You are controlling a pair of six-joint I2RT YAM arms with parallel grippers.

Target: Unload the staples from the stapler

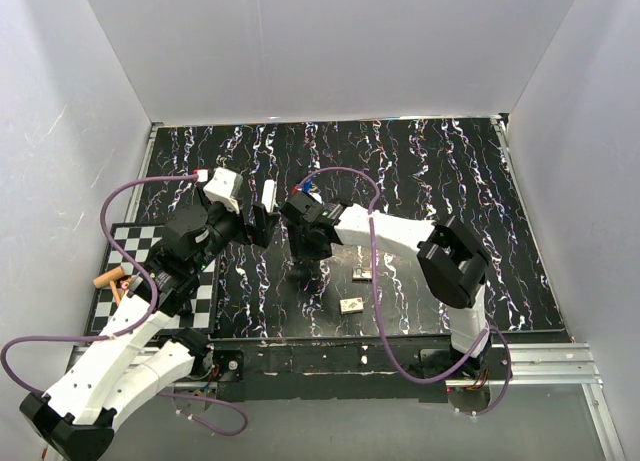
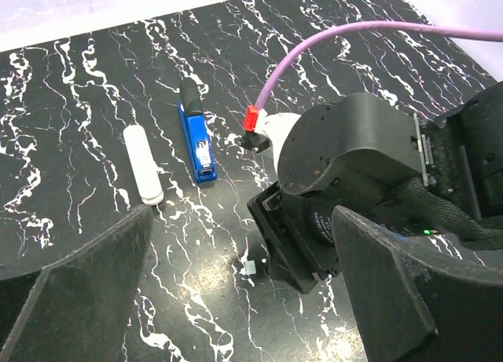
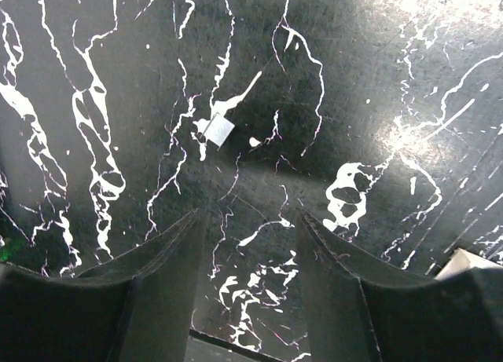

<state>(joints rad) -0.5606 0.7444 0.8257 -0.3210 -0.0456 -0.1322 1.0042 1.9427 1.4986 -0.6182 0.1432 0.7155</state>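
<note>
The blue stapler [image 2: 196,142] lies flat on the black marbled table, with a white bar-shaped piece [image 2: 142,164] beside it on its left; that piece also shows in the top view [image 1: 268,193]. A small silvery staple bit [image 2: 250,266] lies on the table just below the right gripper's body and shows in the right wrist view [image 3: 218,130] ahead of the fingers. My left gripper [image 2: 244,299] is open and empty, hovering near the middle of the table [image 1: 262,221]. My right gripper [image 3: 250,217] is open and empty, low over the table [image 1: 303,251], in front of the stapler.
Two small pale blocks [image 1: 362,274] [image 1: 351,305] lie on the table near the right arm. A checkerboard mat [image 1: 130,246] with a wooden-handled tool [image 1: 110,278] sits at the left edge. White walls enclose the table on three sides.
</note>
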